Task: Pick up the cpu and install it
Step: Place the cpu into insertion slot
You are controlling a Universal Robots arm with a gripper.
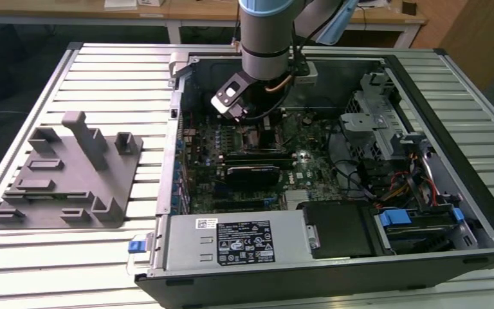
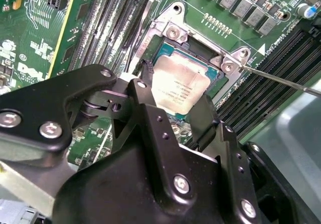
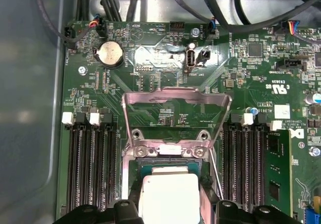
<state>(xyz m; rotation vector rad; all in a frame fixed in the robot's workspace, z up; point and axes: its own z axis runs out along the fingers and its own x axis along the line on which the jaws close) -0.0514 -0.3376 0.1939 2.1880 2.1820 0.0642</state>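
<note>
Room: pale wooden desks (image 1: 195,9) stand behind the work table, and a wooden panel (image 1: 478,32) rises past its far corner on the exterior view's right.
Surface: a slatted silver-metal table (image 1: 101,71) carries everything.
Fixture: a grey plastic fixture with upright posts (image 1: 67,174) sits near the table's edge on the exterior view's left, well apart from me.
Case: an open black-and-grey computer case (image 1: 333,280) lies on its side over the table's middle and its side on the exterior view's right. A grey boxy power supply (image 1: 238,241) is set along its near wall.
Board: a green motherboard (image 3: 251,83) covers the case floor. It carries a round silver coin cell (image 3: 109,53) and rows of long black memory slots (image 3: 90,169).
Socket: the square metal-framed socket (image 2: 173,25) lies between the slot rows. Its shiny hinged load plate (image 3: 175,101) is flipped up, and a thin steel lever (image 2: 281,81) sticks out beside it.
Cpu: the small flat square cpu with a silver-metal top (image 2: 179,86) is right at the socket opening, slightly skewed to the frame. I cannot tell whether it is fully seated.
Pincer: my black pincer (image 2: 174,92) reaches down into the case over the socket. It is clenched on the cpu, one finger (image 2: 145,76) against each of two opposite edges.
</note>
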